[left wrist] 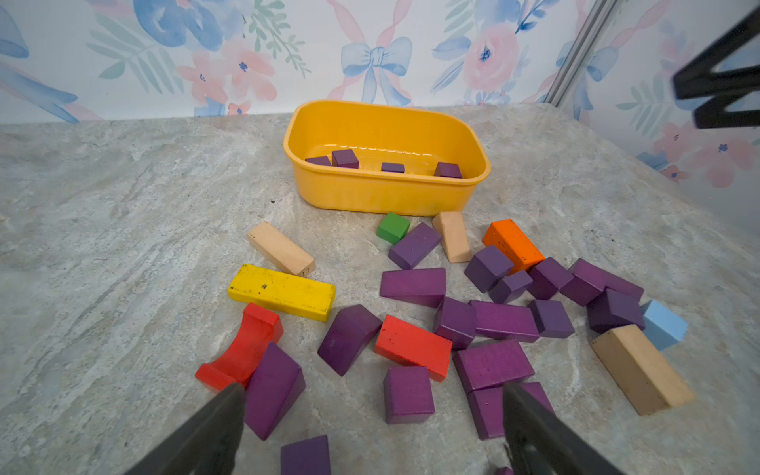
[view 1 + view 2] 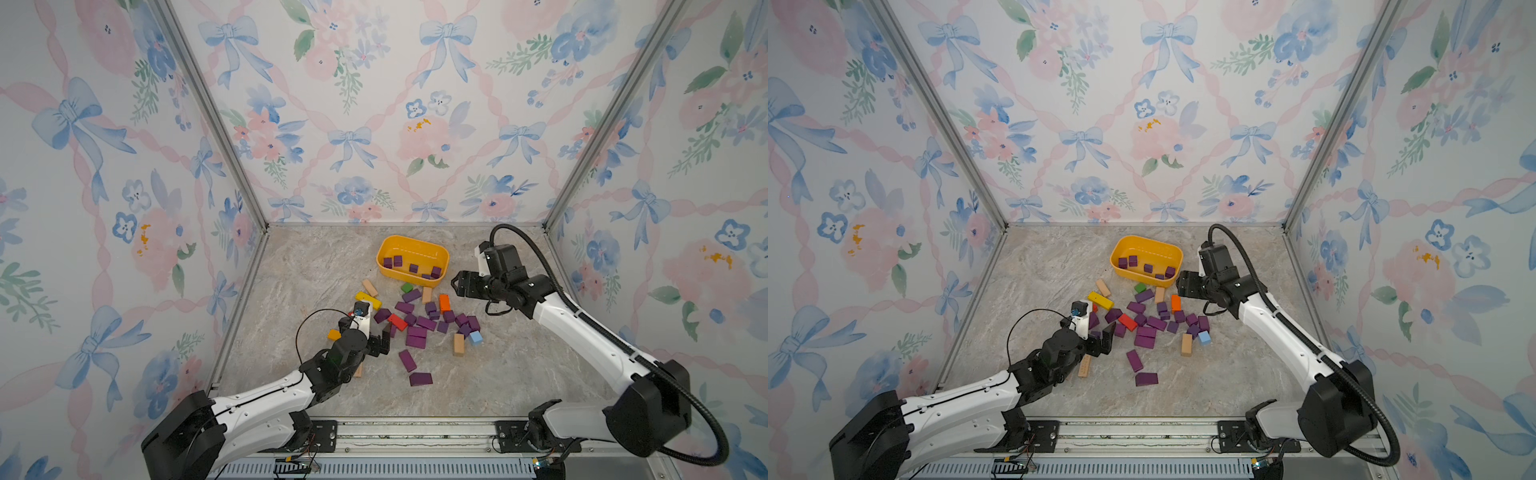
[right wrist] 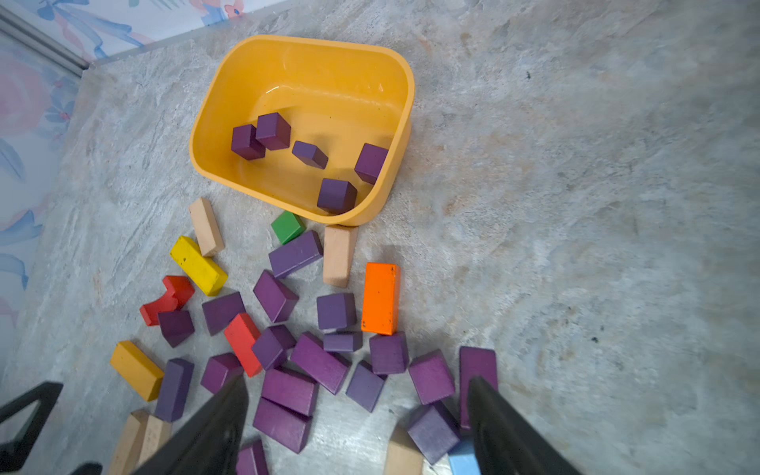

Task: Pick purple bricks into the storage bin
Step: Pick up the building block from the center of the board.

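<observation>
The left gripper (image 1: 372,390) is spread wide with nothing between its fingers, low over the left edge of the block pile; in its wrist view a purple cube and a purple wedge lie on the tabletop (image 2: 311,270) just ahead of the fingertips. The right gripper (image 3: 357,382) is also spread and empty, held above the tabletop near the right end of the storage bin (image 2: 413,239), and its wrist camera looks over the pile toward the bin. Five of the purple bricks (image 3: 273,130) lie inside the storage bin: two cubes touch at one end, one small piece sits near the middle, and two rest by the other end wall. The remaining purple bricks are scattered in a loose cluster on the tabletop between the two arms, just in front of the bin, with two lying apart nearer the robot's base. Mixed among them are a yellow bar (image 1: 281,292), a red arch (image 1: 242,349), a flat red block (image 1: 413,347), an orange block (image 1: 512,244), a green cube (image 1: 392,227) close to the bin's wall, a light blue cube (image 1: 664,325) and several tan bars (image 1: 281,249).
</observation>
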